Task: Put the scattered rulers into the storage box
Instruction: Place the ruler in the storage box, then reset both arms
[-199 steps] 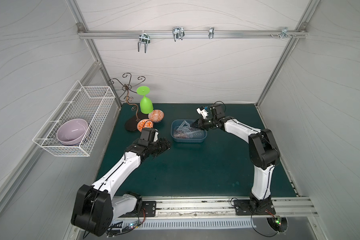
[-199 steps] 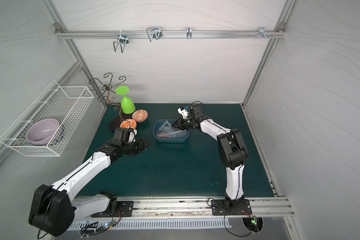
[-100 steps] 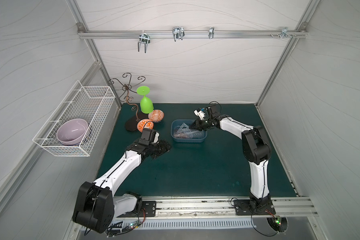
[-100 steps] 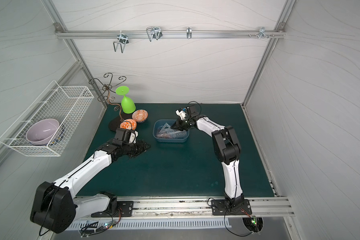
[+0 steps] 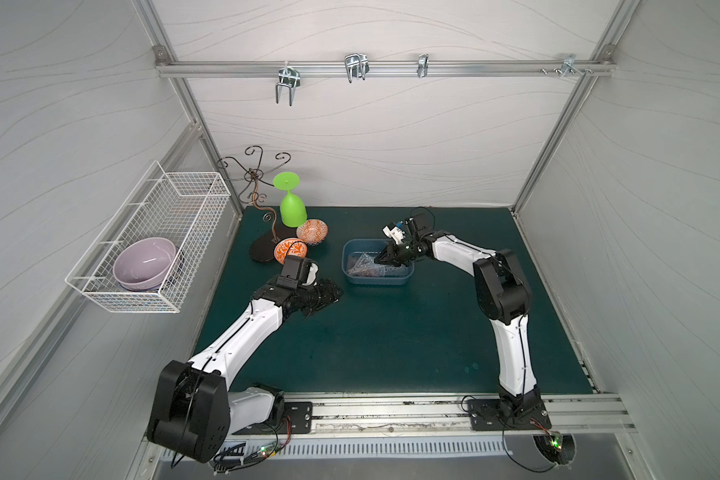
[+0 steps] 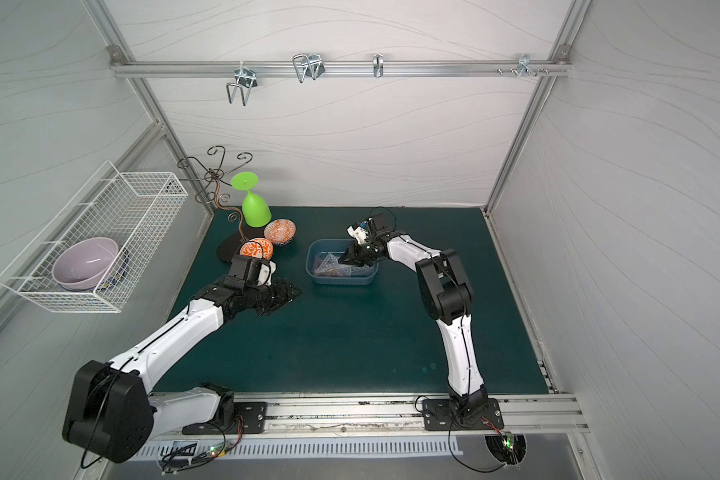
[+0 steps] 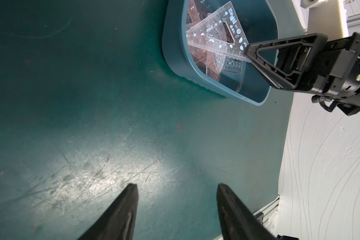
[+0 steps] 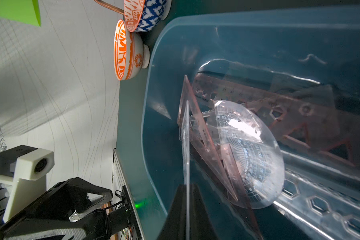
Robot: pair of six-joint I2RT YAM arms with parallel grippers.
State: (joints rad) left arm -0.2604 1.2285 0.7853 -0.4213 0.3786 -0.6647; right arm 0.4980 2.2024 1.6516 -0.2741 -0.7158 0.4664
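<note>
Mat (image 5: 391,345): dark green floor of a white-walled cell; both arms reach in from the front rail.
Box (image 5: 377,281): blue, shallow, round-cornered; it stands on the mat toward the back, between the two grippers.
Rulers (image 8: 289,106): those in view lie inside the box in an overlapping pile. It holds a pink-tinted strip with stencil holes, a pink-tinted set square (image 8: 202,133), a clear protractor (image 8: 247,158) and a clear strip (image 8: 320,205) with hexagonal holes.
Clear set square (image 7: 218,37): over the pile, inside the box, one edge caught by the right gripper.
Right gripper (image 5: 379,261): tips lowered into the box; the jaws are pinched on the clear set square's edge, which the wrist view shows as a thin line between them.
Left gripper (image 7: 177,185): jaws spread wide, over bare mat near the box on the bowls' side.
Bowls (image 5: 290,250): two, orange-patterned, beside an upturned green glass (image 5: 293,210).
Basket (image 5: 154,300): white wire, on the left wall, holding a purple bowl (image 5: 144,259).
</note>
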